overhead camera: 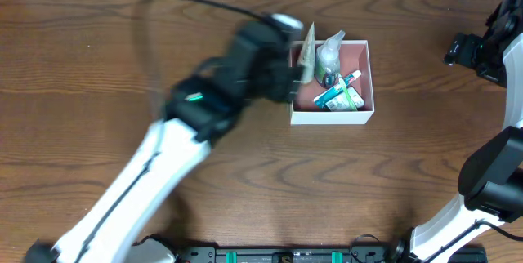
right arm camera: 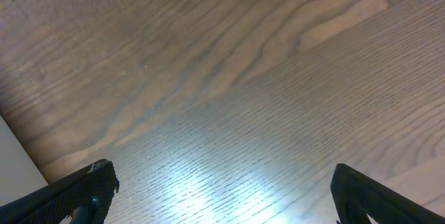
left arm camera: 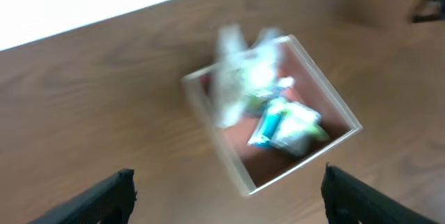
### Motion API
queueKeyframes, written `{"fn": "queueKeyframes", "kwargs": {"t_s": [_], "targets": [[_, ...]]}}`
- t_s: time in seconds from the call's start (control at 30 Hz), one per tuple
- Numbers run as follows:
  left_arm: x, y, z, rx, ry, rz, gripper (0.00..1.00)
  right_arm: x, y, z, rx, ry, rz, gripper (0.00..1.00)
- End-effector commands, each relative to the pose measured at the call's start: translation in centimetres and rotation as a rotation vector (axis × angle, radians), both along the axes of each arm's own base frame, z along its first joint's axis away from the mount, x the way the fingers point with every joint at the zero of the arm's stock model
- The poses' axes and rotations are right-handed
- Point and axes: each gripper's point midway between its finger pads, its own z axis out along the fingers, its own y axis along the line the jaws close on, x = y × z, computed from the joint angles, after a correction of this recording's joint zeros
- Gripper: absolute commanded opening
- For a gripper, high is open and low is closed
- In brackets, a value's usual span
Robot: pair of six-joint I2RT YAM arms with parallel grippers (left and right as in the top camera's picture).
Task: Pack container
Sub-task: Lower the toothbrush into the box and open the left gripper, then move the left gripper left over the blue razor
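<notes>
The container (overhead camera: pixel 331 117) is a square white-walled box with a pink inside, right of the table's middle. It holds toiletries: a blue-and-green tube (overhead camera: pixel 337 93), a clear bottle or bag (overhead camera: pixel 329 53) and a pale sachet (overhead camera: pixel 306 51). My left gripper (overhead camera: pixel 288 75), blurred by motion, hovers at the box's left wall. In the left wrist view the left gripper (left arm camera: pixel 229 196) is open and empty, with the container (left arm camera: pixel 233 165) below and ahead of it. My right gripper (overhead camera: pixel 454 51) is far right; in its own view the right gripper (right arm camera: pixel 222 196) is open over bare wood.
A dark wood-grain table (overhead camera: pixel 245 173) lies under everything. The left arm (overhead camera: pixel 155 173) stretches diagonally from the front left edge. The right arm's base (overhead camera: pixel 490 181) stands at the front right. A pale strip (left arm camera: pixel 83 1) runs beyond the table's far edge.
</notes>
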Motion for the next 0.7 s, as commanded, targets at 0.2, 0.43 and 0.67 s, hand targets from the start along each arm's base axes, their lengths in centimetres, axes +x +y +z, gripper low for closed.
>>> {"fn": "queueKeyframes", "kwargs": {"t_s": [0.2, 0.43, 0.67], "targets": [[0.9, 11.9, -4.2, 0.137, 0.181, 0.293, 0.91, -0.2, -0.4, -0.4, -0.005, 0.013, -0.023, 0.99], [1.6, 17.7, -13.2, 0.122, 0.502, 0.581, 0.94, -0.2, -0.4, -0.4, -0.005, 0.013, -0.023, 0.99], [1.7, 18.4, -19.8, 0.156, 0.705, 0.681, 0.94, -0.2, -0.4, -0.4, -0.005, 0.013, -0.023, 0.98]]}}
